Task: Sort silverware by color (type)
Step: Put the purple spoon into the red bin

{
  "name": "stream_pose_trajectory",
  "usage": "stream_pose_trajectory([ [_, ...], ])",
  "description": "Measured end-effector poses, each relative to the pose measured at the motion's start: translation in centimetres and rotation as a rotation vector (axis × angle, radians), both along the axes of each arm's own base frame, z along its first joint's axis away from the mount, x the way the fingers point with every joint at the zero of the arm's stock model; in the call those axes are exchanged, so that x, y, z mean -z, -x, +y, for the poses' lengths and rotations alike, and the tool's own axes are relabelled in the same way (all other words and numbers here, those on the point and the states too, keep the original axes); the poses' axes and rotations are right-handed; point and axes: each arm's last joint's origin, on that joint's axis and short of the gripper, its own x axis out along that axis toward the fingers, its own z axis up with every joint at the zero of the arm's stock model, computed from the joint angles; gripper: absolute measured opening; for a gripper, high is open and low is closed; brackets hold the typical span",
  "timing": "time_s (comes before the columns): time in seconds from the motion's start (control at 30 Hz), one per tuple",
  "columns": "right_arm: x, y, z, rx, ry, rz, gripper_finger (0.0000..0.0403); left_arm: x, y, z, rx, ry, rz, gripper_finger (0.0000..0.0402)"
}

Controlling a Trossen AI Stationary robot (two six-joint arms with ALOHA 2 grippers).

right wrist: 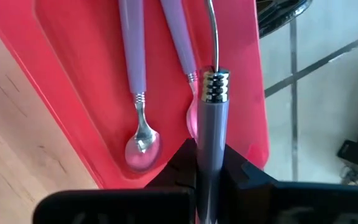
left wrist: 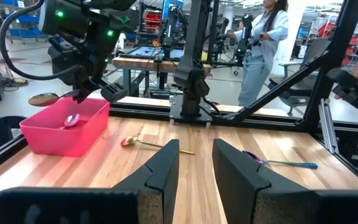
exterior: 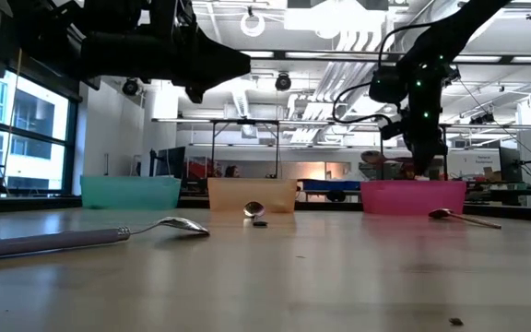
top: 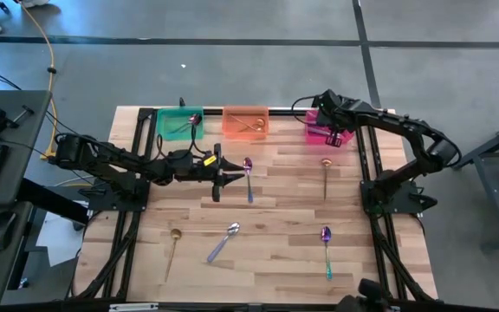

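High view: I work over a pale wood-slat table point(top: 275, 217) that stands on a grey floor crossed by dark lines. A yellow tag sits on my left arm, its writing too small to read. Along the far edge stand a green bin point(top: 180, 123), an orange bin point(top: 246, 121) and a pink bin point(top: 320, 132). My left gripper point(top: 230, 178) hangs mid-table, just beside an iridescent spoon point(top: 248, 173). My right gripper point(top: 336, 135) is over the pink bin. A gold spoon point(top: 326, 172) lies near that bin. At the near side lie a second gold spoon point(top: 173, 245), a loose lilac spoon point(top: 223, 242) and a teal-handled spoon point(top: 327, 250).

Low view: behind the three bins opens a workshop hall with white ceiling ducts and tall windows at one side. The loose lilac spoon point(exterior: 109, 236) lies closest to the camera. My right gripper point(exterior: 427, 157) dips towards the pink bin point(exterior: 413, 196).

Left wrist view: my left gripper point(left wrist: 194, 168) has its fingers partly apart with nothing between them. Beyond it are the pink bin point(left wrist: 67, 130), the gold spoon point(left wrist: 143, 144), the teal-handled spoon point(left wrist: 279, 163) and a person point(left wrist: 263, 43) in a light blue top among the racks.

Right wrist view: my right gripper point(right wrist: 209, 167) is clamped tight on the lilac handle of the held spoon point(right wrist: 212, 106), above the pink bin point(right wrist: 61, 74). Two binned spoons point(right wrist: 138, 81) with the same lilac handles lie inside.
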Motion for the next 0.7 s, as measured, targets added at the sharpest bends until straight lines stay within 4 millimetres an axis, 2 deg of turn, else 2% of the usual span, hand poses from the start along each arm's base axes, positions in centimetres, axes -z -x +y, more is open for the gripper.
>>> stream_pose_trajectory([
  [0.53,0.1,1.0,-0.7,-0.033,-0.064,-0.021,0.0001,0.0,0.0,0.0,0.001,0.003,0.0,0.009],
  [0.7,1.3,0.9,-1.1,-0.031,-0.108,0.007,0.0001,0.0,0.0,-0.1,0.004,0.011,0.0,0.009],
])
